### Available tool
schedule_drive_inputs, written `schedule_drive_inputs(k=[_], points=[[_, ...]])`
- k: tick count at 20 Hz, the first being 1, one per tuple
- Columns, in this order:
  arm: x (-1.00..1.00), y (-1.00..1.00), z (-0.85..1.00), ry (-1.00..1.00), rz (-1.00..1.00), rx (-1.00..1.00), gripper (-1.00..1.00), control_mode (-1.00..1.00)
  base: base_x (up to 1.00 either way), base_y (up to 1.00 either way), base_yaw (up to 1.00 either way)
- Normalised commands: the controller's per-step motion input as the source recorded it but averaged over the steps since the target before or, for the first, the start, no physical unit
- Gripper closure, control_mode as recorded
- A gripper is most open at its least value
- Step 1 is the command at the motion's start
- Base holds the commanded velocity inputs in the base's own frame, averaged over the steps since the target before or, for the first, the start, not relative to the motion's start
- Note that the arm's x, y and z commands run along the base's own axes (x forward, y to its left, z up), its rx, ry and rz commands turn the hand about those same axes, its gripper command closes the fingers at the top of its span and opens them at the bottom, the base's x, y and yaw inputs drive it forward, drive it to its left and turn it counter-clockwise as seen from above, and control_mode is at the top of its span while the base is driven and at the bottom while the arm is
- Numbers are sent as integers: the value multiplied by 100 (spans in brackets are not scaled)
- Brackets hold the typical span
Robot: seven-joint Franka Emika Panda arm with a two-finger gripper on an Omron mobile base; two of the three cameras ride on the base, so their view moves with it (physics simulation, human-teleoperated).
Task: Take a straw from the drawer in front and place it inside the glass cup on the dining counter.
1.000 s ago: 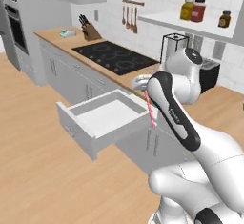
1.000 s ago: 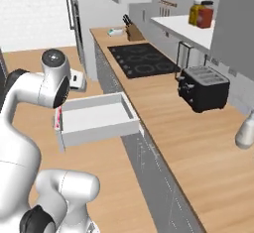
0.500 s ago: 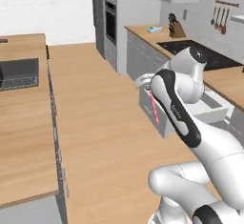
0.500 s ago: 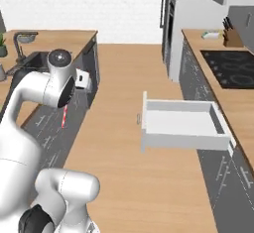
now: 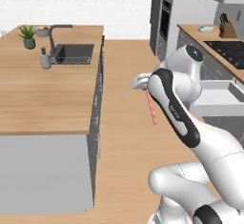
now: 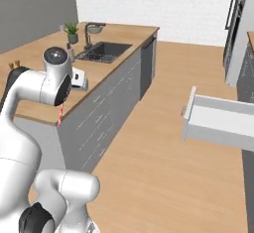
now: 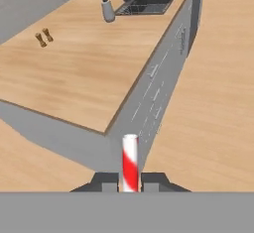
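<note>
- The gripper point(image 7: 130, 185) is closed on the straw point(image 7: 130, 161); in the hand view the red-and-white striped stick rises from between the two dark finger tips, pinched near one end.
- In the left base view the straw point(image 5: 151, 107) hangs tilted below the gripper point(image 5: 142, 83), over the wooden floor point(image 5: 124, 123) of the aisle and well apart from any counter edge.
- Step in hand, as judged: carry the straw across to the dining counter point(image 7: 74, 73). Keep the grip unchanged during transport; a thin stick held at one end is likely to pivot or slip under abrupt motion.
- The near corner of the dining counter lies just ahead of the straw tip in the hand view. Raise the hand enough that the free end passes above the wood top before travelling over it.
- The glass cup cannot be identified in these frames. Locate it before committing to a descent.
- Farther along the counter stand the grey soap pump bottle point(image 7: 107, 10), the sink point(image 7: 149, 0) with its faucet point(image 5: 56, 29) and a potted plant point(image 5: 29, 36). Do not mistake the bottle for the cup.
- The drawer point(image 6: 222, 123) stands open behind the work area, on the far side of the aisle.
- For insertion, bring the straw near upright over the cup mouth and lower it before opening the fingers.
</note>
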Motion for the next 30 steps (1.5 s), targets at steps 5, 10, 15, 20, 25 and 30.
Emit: schedule_drive_inputs(k=[5, 10, 15, 20, 25, 30], points=[[0, 0, 0, 0, 0, 0, 100, 100, -26, 94, -19], [0, 0, 0, 0, 0, 0, 100, 100, 0, 100, -38], [0, 0, 0, 0, 0, 0, 100, 100, 0, 100, -37], [0, 0, 0, 0, 0, 0, 100, 100, -6, 100, -32], [0, 0, 0, 0, 0, 0, 100, 100, -16, 100, -27], [0, 0, 0, 0, 0, 0, 100, 100, -24, 100, -23]])
